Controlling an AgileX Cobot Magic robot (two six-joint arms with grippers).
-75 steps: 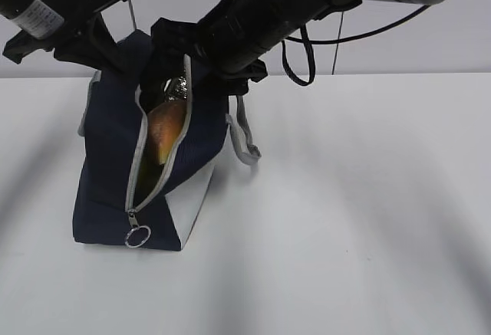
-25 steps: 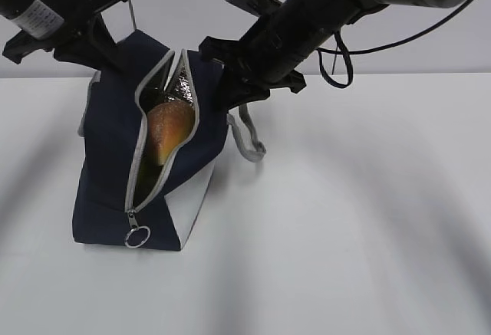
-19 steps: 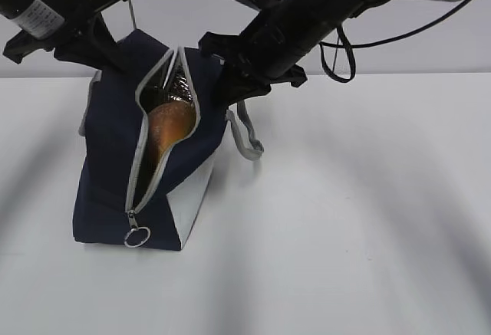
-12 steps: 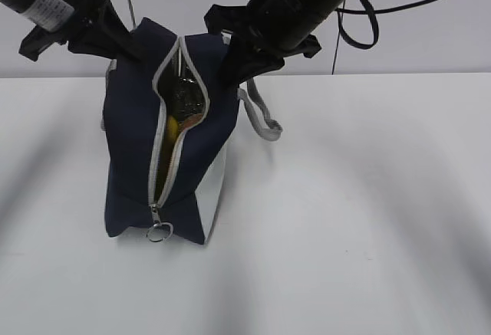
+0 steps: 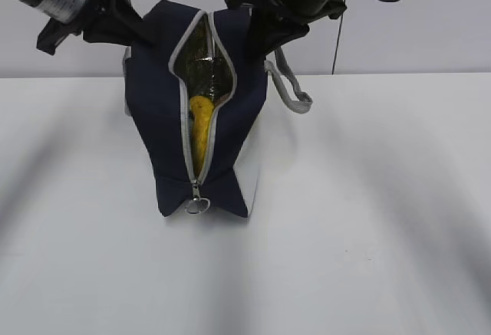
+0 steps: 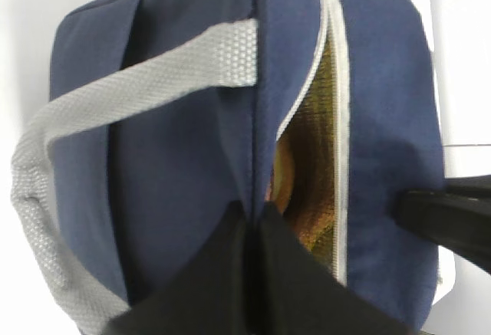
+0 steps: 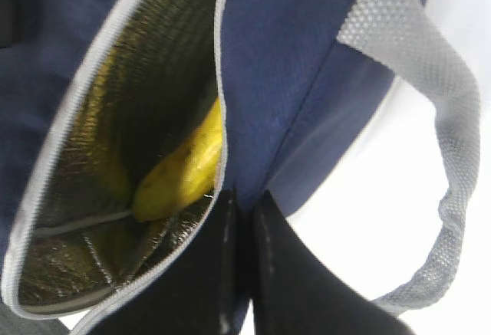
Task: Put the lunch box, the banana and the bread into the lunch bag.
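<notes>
The navy lunch bag [image 5: 165,120] hangs upright just above the white table, its zipper open along the top. The yellow banana [image 5: 199,124] lies inside against the foil lining and shows in the right wrist view [image 7: 184,170]. A reddish-brown rounded surface, apparently the bread [image 6: 280,185], shows inside the opening. The lunch box is hidden. My left gripper [image 6: 253,208] is shut on the bag's left top edge [image 5: 126,24]. My right gripper [image 7: 244,197] is shut on the right top edge [image 5: 261,32]. Together they hold the mouth apart.
The metal ring pull [image 5: 196,206] hangs at the bag's near bottom end. A grey strap handle [image 5: 291,93] droops on the right side, another on the left [image 6: 46,151]. A thin cable [image 5: 337,44] hangs behind, before the grey wall.
Both arms have risen and moved right, bringing the bag with them; it now hangs more upright. The bread that showed in the opening has dropped from the exterior view, and the banana shows there.
</notes>
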